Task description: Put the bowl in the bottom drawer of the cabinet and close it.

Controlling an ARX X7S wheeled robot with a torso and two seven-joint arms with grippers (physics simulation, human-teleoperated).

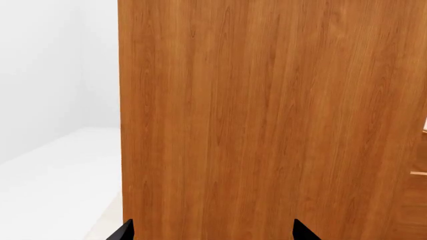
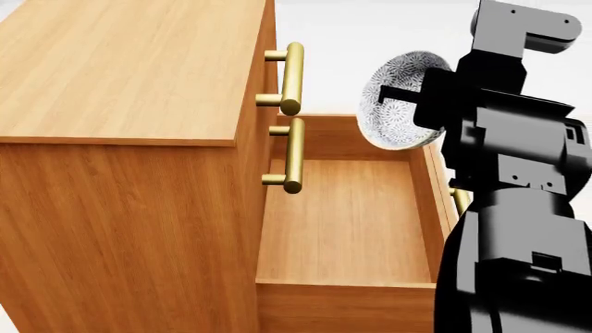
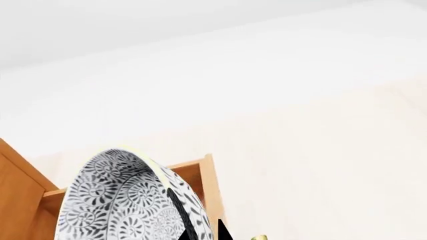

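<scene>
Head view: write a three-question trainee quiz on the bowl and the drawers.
1. True or false: the bottom drawer is pulled open and has nothing inside.
2. Which gripper holds the bowl? A) left B) right C) neither
3. Fill in: the bowl is held tilted on its ____, above the drawer's far right corner.

Key: 1 true. 2 B, the right gripper. 3 side.
</scene>
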